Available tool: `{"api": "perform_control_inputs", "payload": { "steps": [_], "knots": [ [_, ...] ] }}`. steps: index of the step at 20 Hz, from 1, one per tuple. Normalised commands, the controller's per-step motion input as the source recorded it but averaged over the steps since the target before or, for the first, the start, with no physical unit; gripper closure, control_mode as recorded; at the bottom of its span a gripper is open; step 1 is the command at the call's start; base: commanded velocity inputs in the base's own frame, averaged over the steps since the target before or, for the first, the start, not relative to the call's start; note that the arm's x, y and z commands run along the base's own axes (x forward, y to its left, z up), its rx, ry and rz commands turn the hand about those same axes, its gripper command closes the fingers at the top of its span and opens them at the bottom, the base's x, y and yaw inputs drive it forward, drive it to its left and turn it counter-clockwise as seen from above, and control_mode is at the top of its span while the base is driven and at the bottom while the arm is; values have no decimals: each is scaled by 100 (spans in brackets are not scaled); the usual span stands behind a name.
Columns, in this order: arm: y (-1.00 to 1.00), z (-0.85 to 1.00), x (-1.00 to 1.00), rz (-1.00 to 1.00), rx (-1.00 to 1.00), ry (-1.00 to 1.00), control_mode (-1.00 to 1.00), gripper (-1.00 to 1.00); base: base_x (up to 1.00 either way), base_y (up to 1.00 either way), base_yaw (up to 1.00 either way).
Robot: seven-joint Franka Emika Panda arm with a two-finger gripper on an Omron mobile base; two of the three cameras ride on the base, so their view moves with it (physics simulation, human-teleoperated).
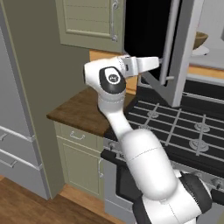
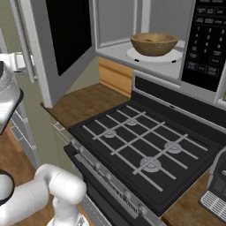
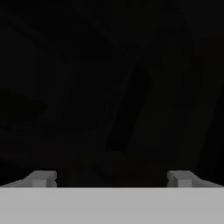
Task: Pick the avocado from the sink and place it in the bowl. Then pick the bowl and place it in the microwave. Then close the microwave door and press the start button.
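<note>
The microwave [image 2: 145,13] stands open above the stove, with its black keypad panel [image 2: 207,39] on the right. On the white turntable plate inside sits the wooden bowl [image 2: 154,43], which also peeks past the door as the bowl [image 1: 200,40]. The avocado is hidden, and the sink is out of view. Swung out to the left is the microwave door [image 2: 66,39], also seen as the microwave door [image 1: 177,52]. My gripper [image 1: 157,62] is against the door's outer side, by its bar handle [image 1: 168,39]. Its fingertips [image 3: 41,178] stand wide apart, so the gripper [image 3: 111,179] is open and empty, close to the dark glass.
A black gas stove [image 2: 141,137] lies under the microwave. A wooden counter [image 1: 81,109] sits left of it, over green-grey cabinets [image 1: 81,157]. An upper cabinet [image 1: 87,22] hangs beside the door. A grey fridge [image 1: 13,113] stands at the far left.
</note>
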Motion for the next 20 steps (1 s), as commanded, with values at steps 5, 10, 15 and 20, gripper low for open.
{"api": "perform_control_inputs", "payload": {
  "steps": [5, 10, 15, 20],
  "knots": [
    [-85, 0, 35, 1, 14, 0, -100, -100, 0, 0, 0],
    [-77, 0, 46, 4, 14, 0, -100, -100, 0, 0, 0],
    [-64, 0, 53, 7, 16, -1, -100, -100, 0, 0, 0],
    [-56, -1, 49, 10, 21, -15, -100, -100, 0, 0, 0]
  ]
}}
